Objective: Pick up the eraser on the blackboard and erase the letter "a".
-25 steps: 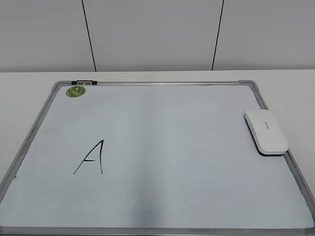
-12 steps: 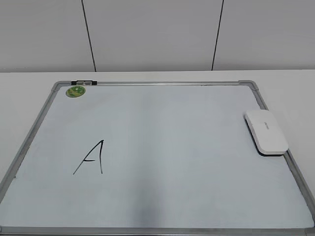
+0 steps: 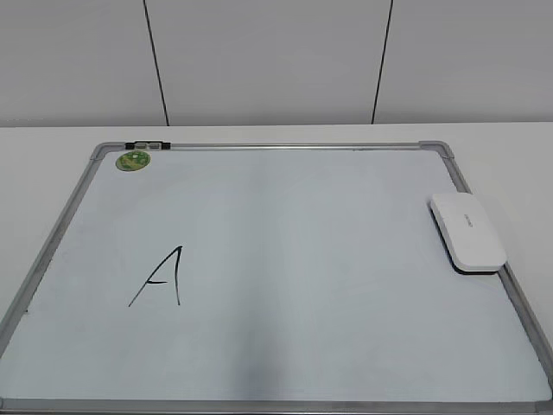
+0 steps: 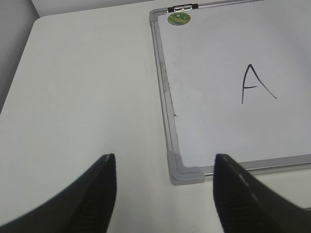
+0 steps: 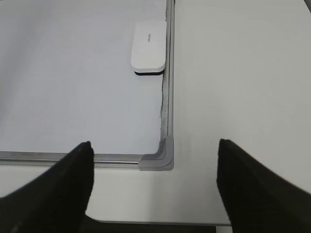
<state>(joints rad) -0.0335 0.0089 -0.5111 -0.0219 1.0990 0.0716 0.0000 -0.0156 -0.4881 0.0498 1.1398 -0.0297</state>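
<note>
The white eraser (image 3: 467, 232) lies flat on the whiteboard's (image 3: 285, 147) right edge, and it also shows in the right wrist view (image 5: 149, 46). No small lowercase "a" shows in any view. The only writing is a larger angular capital "A" (image 3: 160, 277) at the board's lower left, also seen in the left wrist view (image 4: 255, 82). My left gripper (image 4: 164, 158) is open and empty above the board's near left corner. My right gripper (image 5: 154, 143) is open and empty above the near right corner, well short of the eraser. Neither gripper shows in the exterior view.
A small round green disc (image 3: 132, 160) sits at the board's far left corner, beside a small clip (image 3: 148, 145) on the frame. The white table (image 3: 510, 156) surrounds the board. A wall stands behind, and the table's near edge (image 5: 160, 222) is close under my right gripper.
</note>
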